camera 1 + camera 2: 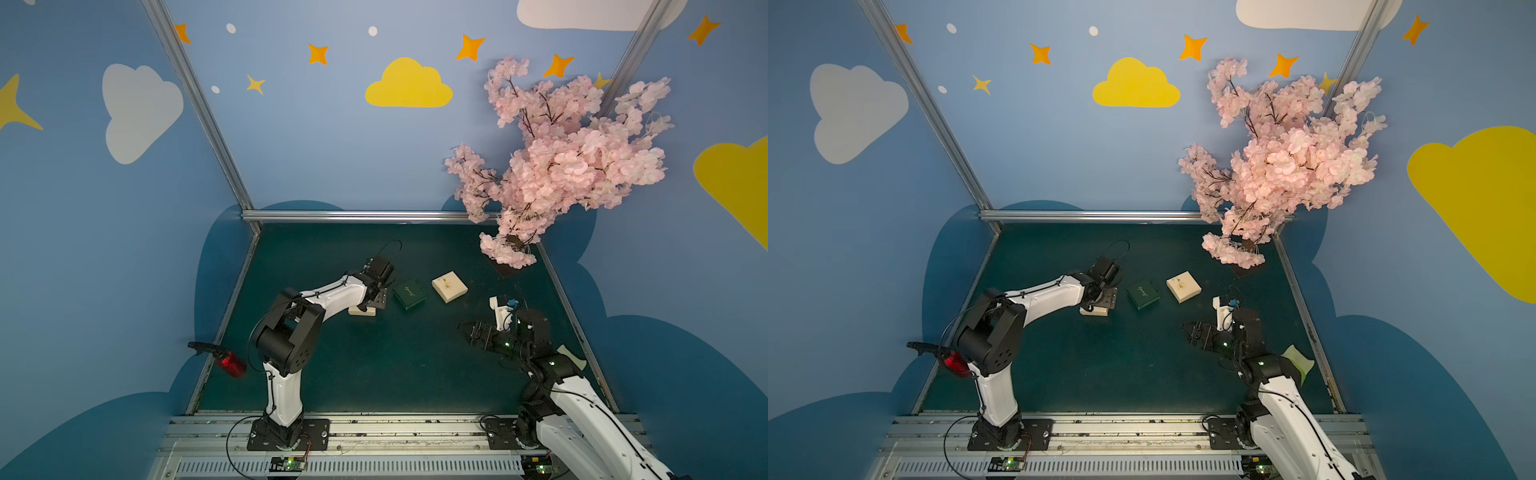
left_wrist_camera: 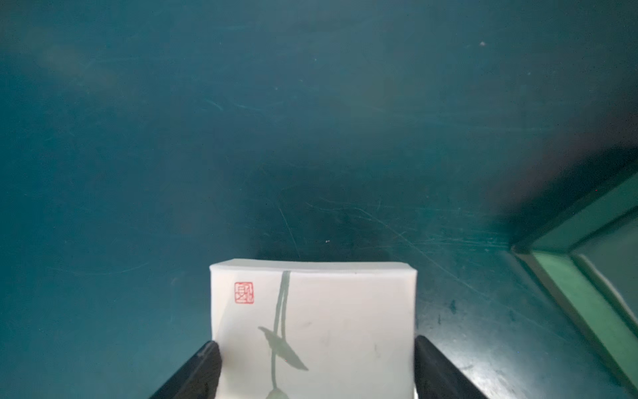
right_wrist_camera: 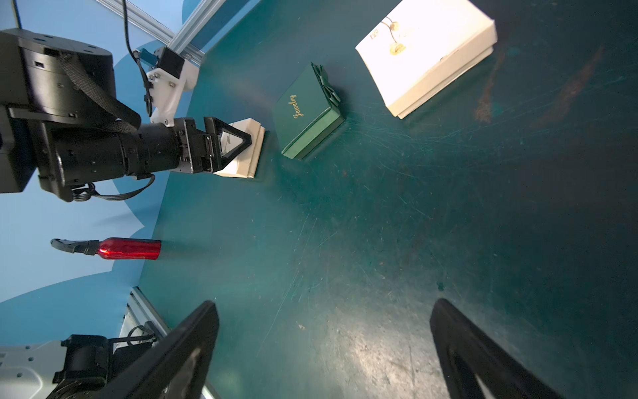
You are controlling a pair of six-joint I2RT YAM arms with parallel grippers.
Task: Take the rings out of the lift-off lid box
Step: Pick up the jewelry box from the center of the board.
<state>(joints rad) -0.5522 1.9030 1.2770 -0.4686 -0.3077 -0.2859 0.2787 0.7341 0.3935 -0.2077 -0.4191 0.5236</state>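
A small white box (image 2: 345, 311) with a red stamp and a grey leaf drawing on its lid lies at the left of the green mat (image 1: 374, 365). My left gripper (image 2: 316, 366) reaches down over it, and its black fingers (image 2: 203, 366) press both side walls of the box. From above the arm hides most of the box (image 1: 360, 311). No rings show in any view. My right gripper (image 3: 324, 345) hovers open over bare mat at the right (image 1: 467, 332), holding nothing.
A dark green jewellery box (image 1: 409, 294) lies shut just right of the white box, and a larger cream box (image 1: 449, 286) lies beyond it. A pink blossom tree (image 1: 561, 166) fills the far right corner. A red bottle (image 1: 230, 363) stands at the mat's left edge.
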